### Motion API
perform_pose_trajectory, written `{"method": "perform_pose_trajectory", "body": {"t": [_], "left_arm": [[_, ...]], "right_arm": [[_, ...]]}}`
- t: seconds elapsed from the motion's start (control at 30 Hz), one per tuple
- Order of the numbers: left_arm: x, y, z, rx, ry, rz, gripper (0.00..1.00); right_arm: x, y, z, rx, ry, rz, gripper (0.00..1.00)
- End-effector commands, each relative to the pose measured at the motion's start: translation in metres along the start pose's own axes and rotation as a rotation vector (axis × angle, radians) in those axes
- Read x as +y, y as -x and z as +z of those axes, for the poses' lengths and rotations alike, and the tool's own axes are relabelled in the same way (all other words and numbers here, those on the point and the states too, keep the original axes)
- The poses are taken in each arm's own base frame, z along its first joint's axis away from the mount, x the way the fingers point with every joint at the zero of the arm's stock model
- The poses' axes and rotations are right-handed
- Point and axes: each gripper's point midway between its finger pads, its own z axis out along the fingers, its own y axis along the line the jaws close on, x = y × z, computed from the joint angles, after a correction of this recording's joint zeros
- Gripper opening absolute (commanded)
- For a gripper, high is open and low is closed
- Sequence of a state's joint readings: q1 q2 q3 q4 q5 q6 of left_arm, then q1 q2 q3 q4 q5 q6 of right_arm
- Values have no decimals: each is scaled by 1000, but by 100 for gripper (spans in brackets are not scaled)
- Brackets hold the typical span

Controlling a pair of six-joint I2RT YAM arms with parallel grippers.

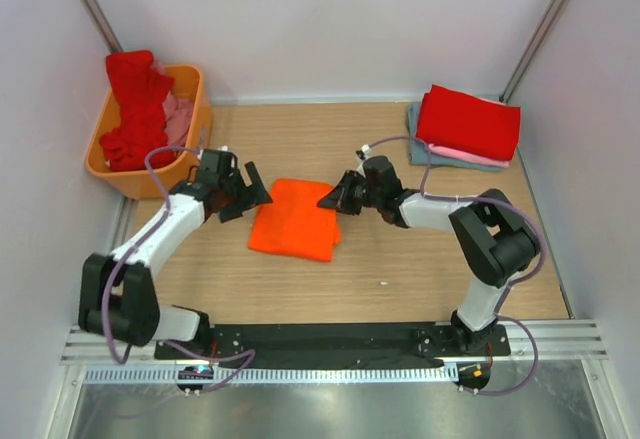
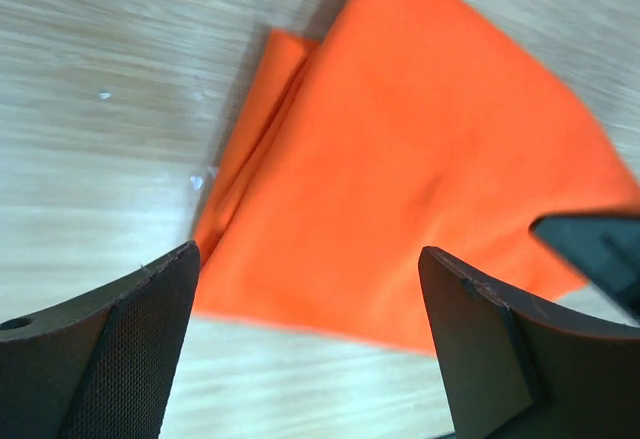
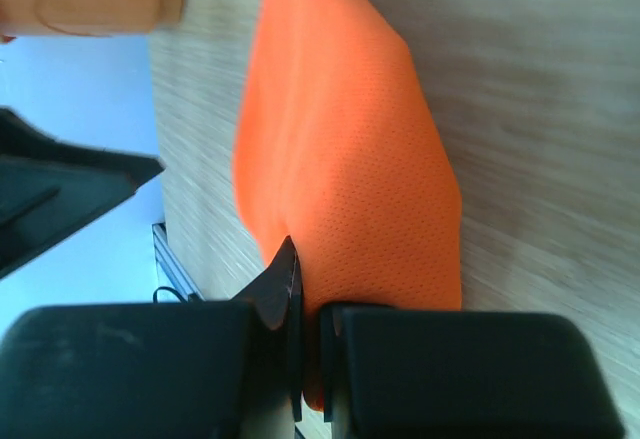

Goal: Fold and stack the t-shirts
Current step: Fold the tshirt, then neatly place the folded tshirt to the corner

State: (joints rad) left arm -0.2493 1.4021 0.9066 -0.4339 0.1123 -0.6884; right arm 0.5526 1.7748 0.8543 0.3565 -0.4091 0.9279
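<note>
A folded bright orange t-shirt (image 1: 296,219) lies on the wooden table's middle. It fills the left wrist view (image 2: 420,169) and shows in the right wrist view (image 3: 345,159). My right gripper (image 1: 330,199) is at its right edge and is shut on that edge of cloth (image 3: 310,359). My left gripper (image 1: 255,199) is open and empty just off the shirt's left edge, with the cloth between and beyond its fingers (image 2: 150,329). A stack of folded shirts (image 1: 468,127), red on pink on grey-blue, lies at the back right. Unfolded red and pink shirts (image 1: 140,109) fill the basket.
A rigid orange plastic basket (image 1: 185,164) stands at the back left, close behind my left gripper. White walls close in the table on the left, back and right. The black base rail (image 1: 330,337) runs along the near edge.
</note>
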Motion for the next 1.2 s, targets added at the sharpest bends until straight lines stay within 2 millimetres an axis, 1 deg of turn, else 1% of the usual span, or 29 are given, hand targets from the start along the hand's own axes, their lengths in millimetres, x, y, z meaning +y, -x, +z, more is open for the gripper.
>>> {"method": "perform_pose_trajectory", "body": {"t": [0.0,0.03,0.07,0.17,0.23,0.27,0.3,0.33,0.37,0.4,0.43,0.47,0.5,0.53,0.6,0.63,0.67,0.7,0.73,0.77,0.8,0.83,0.87,0.9,0.93,1.0,1.03,1.07,1.17], "left_arm": [[-1,3,-60,-18,33,61,91],[0,2,-67,-21,31,79,91],[-2,1,-79,-41,10,91,91],[4,-15,-100,-62,-28,117,90],[7,-21,-110,-90,-48,123,90],[13,-29,-110,-89,-44,122,91],[12,-28,-123,-139,-71,124,91],[16,-30,-125,-158,-65,115,91],[16,-32,-129,-178,-76,108,91],[11,-31,-141,-215,-115,114,92],[9,-30,-146,-234,-133,116,93],[10,-29,-149,-254,-136,117,94],[11,-27,-153,-288,-138,114,95],[14,-25,-153,-301,-126,105,95],[11,-27,-155,-299,-144,111,95],[9,-30,-153,-284,-151,120,95],[8,-31,-152,-277,-153,125,95],[7,-32,-151,-269,-150,131,96],[6,-34,-147,-250,-146,140,95],[6,-34,-146,-244,-145,142,95],[6,-34,-144,-238,-140,146,95],[7,-33,-142,-231,-129,149,95],[7,-33,-141,-228,-127,149,95],[7,-33,-141,-224,-124,148,95],[8,-34,-140,-223,-121,149,95],[8,-33,-140,-225,-121,149,95],[8,-33,-140,-226,-122,149,95],[7,-33,-141,-232,-127,151,95],[8,-33,-141,-235,-125,151,95]], "right_arm": [[26,31,-21,-46,-62,-123,1],[28,34,-23,-46,-71,-127,1],[30,39,-27,-43,-91,-147,1],[33,50,-35,-41,-142,-194,1],[31,60,-40,-45,-164,-208,1],[36,67,-44,-46,-173,-216,1],[35,74,-48,-49,-181,-234,1],[30,83,-51,-51,-189,-224,1],[35,91,-56,-52,-188,-228,1],[35,98,-60,-55,-194,-232,1],[38,114,-66,-75,-191,-251,1],[34,118,-71,-66,-209,-245,1],[34,126,-75,-71,-214,-251,1],[33,139,-83,-76,-227,-256,1],[34,152,-91,-81,-236,-278,1],[45,168,-98,-106,-235,-324,1],[33,170,-101,-80,-271,-309,1],[31,176,-105,-78,-281,-316,1],[42,190,-111,-102,-271,-342,1],[30,195,-115,-81,-296,-337,1],[29,202,-120,-82,-299,-340,1],[25,215,-128,-85,-308,-339,1],[31,218,-131,-92,-305,-355,1],[23,226,-134,-87,-311,-345,1],[28,236,-139,-105,-309,-365,1],[20,245,-147,-94,-333,-384,1],[22,256,-146,-96,-322,-399,1],[20,256,-149,-77,-326,-388,1],[19,276,-156,-90,-321,-399,1]]}}
